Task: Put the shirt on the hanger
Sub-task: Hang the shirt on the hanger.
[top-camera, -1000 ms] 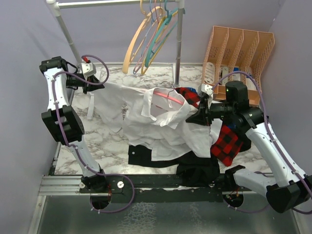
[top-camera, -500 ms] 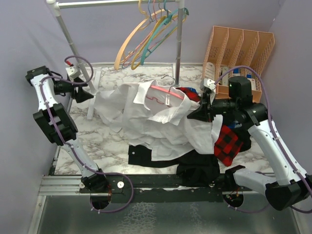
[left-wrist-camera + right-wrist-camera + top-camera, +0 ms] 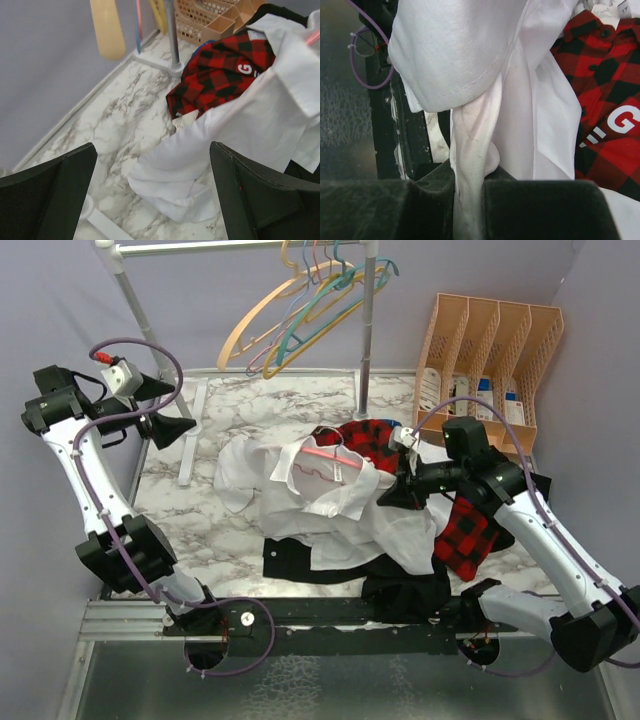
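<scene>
The white shirt (image 3: 330,515) lies crumpled mid-table, its collar round the thin pink hanger (image 3: 322,454). My right gripper (image 3: 385,495) is at the shirt's right side, shut on a twisted strip of its fabric (image 3: 470,150); in the right wrist view the jaws (image 3: 469,200) pinch the cloth tight. My left gripper (image 3: 170,412) is raised at the far left, open and holding nothing, apart from the shirt. In the left wrist view, the shirt's sleeve (image 3: 190,160) lies on the marble below the wide-spread fingers (image 3: 265,200), and a bit of the pink hanger (image 3: 312,37) shows top right.
A red-and-black plaid shirt (image 3: 465,535) and a black garment (image 3: 300,560) lie under and beside the white one. A rack (image 3: 368,330) with several hangers (image 3: 300,315) stands at the back; its base foot (image 3: 190,440) is near my left gripper. A peach file organizer (image 3: 490,350) sits back right.
My left gripper opened, let go of the shirt's sleeve and swung up and to the left. The freed shirt slumped toward the centre. The right gripper kept its grip and sank slightly.
</scene>
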{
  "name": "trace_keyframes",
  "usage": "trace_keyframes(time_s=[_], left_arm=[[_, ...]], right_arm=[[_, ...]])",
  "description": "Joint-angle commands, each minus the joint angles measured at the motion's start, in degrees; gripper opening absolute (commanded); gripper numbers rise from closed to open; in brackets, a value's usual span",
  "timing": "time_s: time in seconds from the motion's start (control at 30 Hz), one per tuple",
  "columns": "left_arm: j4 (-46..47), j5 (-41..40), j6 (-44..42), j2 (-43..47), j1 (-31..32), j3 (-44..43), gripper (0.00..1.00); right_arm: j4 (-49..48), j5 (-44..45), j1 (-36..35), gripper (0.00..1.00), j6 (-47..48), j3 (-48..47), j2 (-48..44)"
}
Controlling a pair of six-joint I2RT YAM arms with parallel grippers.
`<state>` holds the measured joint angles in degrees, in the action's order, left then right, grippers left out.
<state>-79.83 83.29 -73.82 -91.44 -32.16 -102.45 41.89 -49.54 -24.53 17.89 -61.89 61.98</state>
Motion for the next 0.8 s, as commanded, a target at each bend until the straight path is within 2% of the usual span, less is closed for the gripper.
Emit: trace_keyframes(time_s=[0.0,0.13,0.27,0.4,0.43,0.47,0.5,0.53,0.57,0.6,0.67,0.77], left_arm=[[-1.55,13.0,5.74,2.97,2.37,-5.77,0.99],[-1.55,12.4,6.83,0.79,1.92,-14.14,0.99],[-1.6,10.9,19.53,-8.87,1.84,-27.78,0.99],[-1.08,3.77,24.48,-10.0,5.96,-30.74,0.99],[3.54,-0.48,30.65,-8.96,8.11,-30.38,0.99],[15.58,-7.95,42.66,-6.76,10.77,-26.89,0.99],[32.87,-20.61,58.42,-0.68,13.26,-17.93,0.99],[50.74,-28.52,67.33,8.32,14.21,-6.16,0.99],[62.35,-32.73,70.89,12.42,14.66,2.49,0.99],[65.88,-34.7,73.39,12.63,15.23,4.0,0.99],[65.38,-36.81,81.33,9.82,15.56,-0.32,0.99],[70.52,-44.13,85.55,9.75,17.0,1.33,0.99]], right_arm=[[-6.82,5.89,-2.65,0.01,0.76,0.89,-0.17],[-13.85,9.91,-3.76,0.01,-1.56,3.09,0.34],[-23.0,10.49,-4.6,0.01,-5.21,7.16,0.63],[-27.71,12.27,-6.3,0.01,-7.72,8.77,2.04],[-28.46,12.69,-6.39,0.01,-8.53,8.84,2.35],[-29.22,12.75,-6.54,0.01,-9.13,8.88,2.83],[-30.13,13.48,-6.87,0.01,-9.93,8.82,3.14],[-31.21,13.92,-7.23,0.01,-10.96,8.72,3.56],[-32.06,13.9,-7.77,0.01,-11.38,8.65,3.89],[-32.79,14.57,-8.65,0.01,-11.76,8.59,4.18],[-33.35,17.11,-11.18,0.01,-12.15,7.78,5.25],[-31.63,19.24,-14.35,0.01,-11.49,6.26,7.26]])
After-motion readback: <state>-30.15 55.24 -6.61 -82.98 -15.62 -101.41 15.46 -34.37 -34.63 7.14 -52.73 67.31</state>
